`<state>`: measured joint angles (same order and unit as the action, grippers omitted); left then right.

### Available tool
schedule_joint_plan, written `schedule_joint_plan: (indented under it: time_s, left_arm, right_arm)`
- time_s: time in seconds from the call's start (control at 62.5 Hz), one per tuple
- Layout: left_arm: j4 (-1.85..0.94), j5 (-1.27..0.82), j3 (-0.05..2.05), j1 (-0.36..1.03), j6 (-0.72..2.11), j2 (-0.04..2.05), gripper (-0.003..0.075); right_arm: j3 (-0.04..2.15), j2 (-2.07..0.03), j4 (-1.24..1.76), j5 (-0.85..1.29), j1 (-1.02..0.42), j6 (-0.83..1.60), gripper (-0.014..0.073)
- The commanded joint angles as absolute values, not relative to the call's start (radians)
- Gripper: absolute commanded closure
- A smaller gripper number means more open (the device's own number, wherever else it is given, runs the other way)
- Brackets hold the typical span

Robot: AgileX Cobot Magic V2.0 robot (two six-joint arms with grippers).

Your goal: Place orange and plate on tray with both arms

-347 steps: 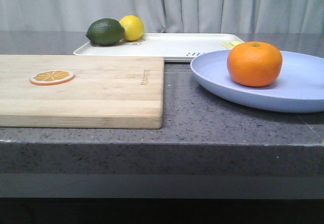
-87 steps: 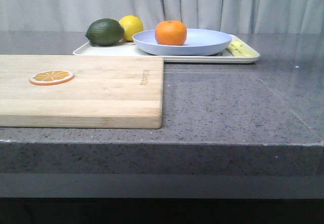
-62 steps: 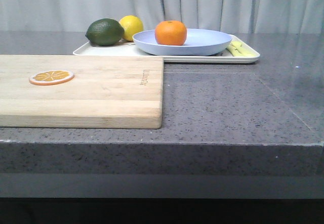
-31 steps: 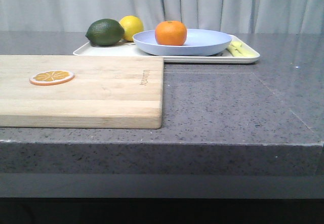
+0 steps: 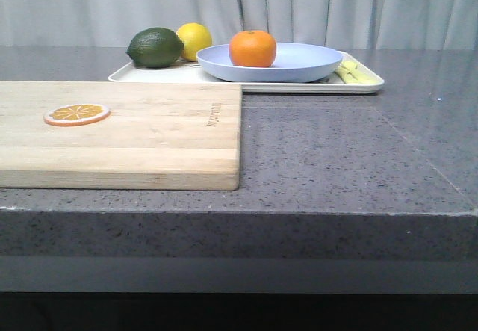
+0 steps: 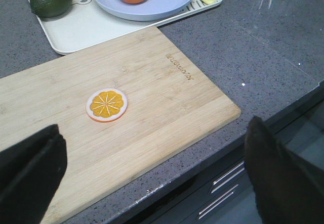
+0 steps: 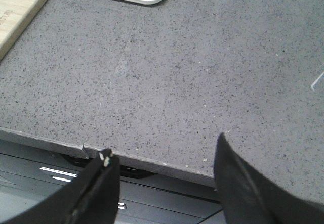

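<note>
Sitting on the plate (image 5: 287,61), the orange (image 5: 252,48) rests left of the plate's centre in the front view, upright, its small stem end facing up. The plate lies flat on the tray (image 5: 366,87), covering most of the tray's right half. The tray's long axis runs left to right across the far part of the table (image 5: 336,152), with its near long edge just behind the far edge of the wooden cutting board (image 5: 149,133). On the tray's left end a dark green lime (image 5: 155,47) and a yellow lemon (image 5: 194,40) sit side by side, the lemon behind and to the right of the lime, close to the plate's left rim. Pale yellow pieces (image 5: 354,73) lie on the tray's right end, just beside the plate. A flat orange slice (image 5: 77,113) lies on the board's left part, well apart from the tray.

Neither arm shows in the front view. In the left wrist view the left gripper (image 6: 152,173) hangs over the near edge of the board, its jaws wide apart and holding nothing. In the right wrist view the right gripper (image 7: 162,183) hangs over the table's near edge, its jaws also apart and empty, with the tray's corner far off.
</note>
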<state>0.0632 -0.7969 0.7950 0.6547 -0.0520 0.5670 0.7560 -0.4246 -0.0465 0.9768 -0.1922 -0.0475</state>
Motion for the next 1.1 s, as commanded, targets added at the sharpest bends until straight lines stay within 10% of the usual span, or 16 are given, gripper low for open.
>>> schedule_joint_plan:
  time_s: [0.0,0.544,1.088]
  left_arm:
    - [0.057,-0.717,0.819,0.654,-0.062,0.571,0.0036]
    - [0.057,-0.717,0.819,0.654,-0.062,0.571,0.0736]
    - [0.057,-0.710,0.819,0.654,-0.062,0.571,0.0740]
  right_arm:
    - [0.781,-0.430,-0.069,0.922,-0.188,-0.046,0.0158]
    - [0.781,-0.430,-0.069,0.920,-0.188,-0.046,0.0660]
    - [0.781,-0.430,-0.069,0.921,-0.188,-0.046,0.0661]
